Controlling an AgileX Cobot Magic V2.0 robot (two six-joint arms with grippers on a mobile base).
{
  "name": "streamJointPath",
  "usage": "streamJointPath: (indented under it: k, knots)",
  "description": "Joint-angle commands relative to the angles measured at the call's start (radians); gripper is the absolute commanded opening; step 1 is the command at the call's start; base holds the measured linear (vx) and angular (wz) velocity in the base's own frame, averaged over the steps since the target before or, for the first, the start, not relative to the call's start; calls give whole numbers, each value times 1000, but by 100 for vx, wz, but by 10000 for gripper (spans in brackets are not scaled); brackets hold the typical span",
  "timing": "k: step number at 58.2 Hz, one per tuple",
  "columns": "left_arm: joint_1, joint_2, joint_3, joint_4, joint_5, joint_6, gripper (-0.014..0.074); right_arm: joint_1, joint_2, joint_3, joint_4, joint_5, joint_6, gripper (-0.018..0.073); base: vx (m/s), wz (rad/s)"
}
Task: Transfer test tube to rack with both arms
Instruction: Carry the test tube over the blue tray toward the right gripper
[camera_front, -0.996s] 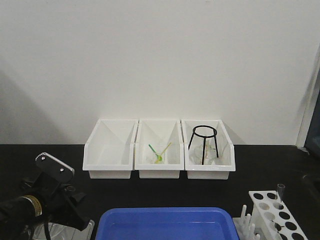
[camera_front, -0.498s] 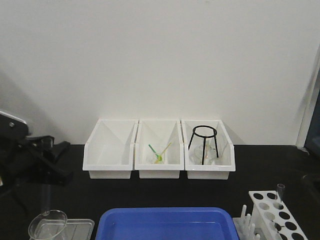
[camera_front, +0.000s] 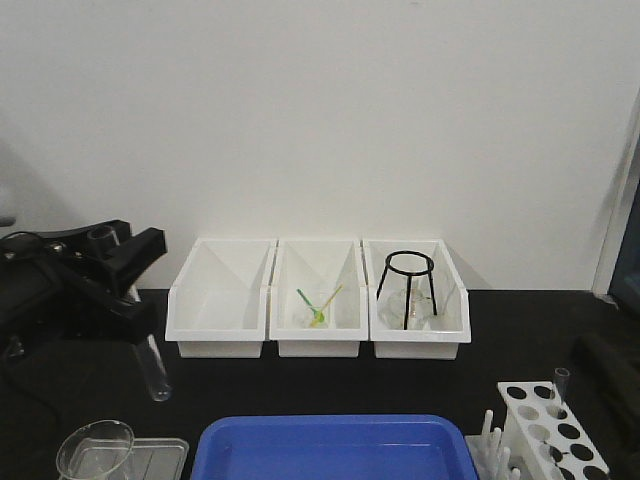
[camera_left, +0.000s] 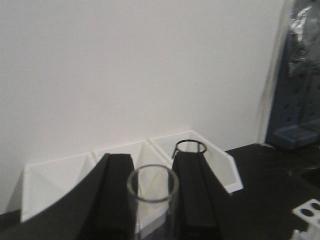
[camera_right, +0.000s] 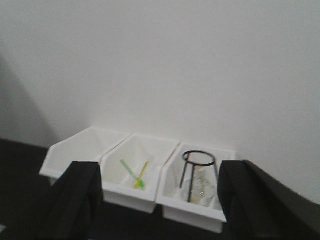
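Two left jaws pinch the test tube (camera_left: 153, 206); right jaws stand wide.

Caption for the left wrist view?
Black left gripper holds a slender clear glass test tube before three white plastic bins.

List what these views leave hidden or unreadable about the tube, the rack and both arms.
The test tube: front view, its middle is hidden by the left gripper; the left wrist view cuts off its lower part.
The rack: front view, near end cut by the bottom edge, so its hole count is unknown.
The right gripper: front view shows only a dark blur at the right edge.
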Motion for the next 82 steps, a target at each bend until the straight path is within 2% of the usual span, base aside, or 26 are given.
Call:
streamJointPath:
  k: [1, 8, 16, 21, 25, 38, 51, 60, 68, 82]
  knots:
    - [-44, 1, -31, 63, -123, -82, -7, 83, 48, -36, -41, -90, 32, 536, 0, 0]
    - [-96, 43, -31, 161, -186, -196, -7, 214, 143, -36, -88, -149, 42, 536, 0, 0]
    - [-165, 104, -32, 330, -301, -360, -6, 334, 256, -36, -90, -216, 36, 536, 0, 0]
    - [-196, 139, -32, 405, -343, -440, -6, 370, 305, -36, -90, -261, 33, 536, 0, 0]
    - [-218, 162, -32, 437, -359, -475, -4, 375, 331, -36, -98, -301, 35, 536, 0, 0]
    - [-272, 203, -32, 432, -418, -486, -3, 374, 352, -36, -108, -372, 35, 536, 0, 0]
    - [-327, 234, -32, 429, -422, -485, 1, 374, 352, -36, -108, -383, 36, 536, 0, 0]
    - [-330, 247, -32, 431, -407, -483, 1, 374, 352, -36, -108, -383, 39, 508, 0, 0]
    - [-330, 252, -32, 431, -405, -483, 1, 374, 352, -36, -108, -384, 42, 419, 0, 0]
    - [-330, 252, -32, 431, -412, -483, 3, 374, 352, -36, -108, -384, 42, 160, 0, 0]
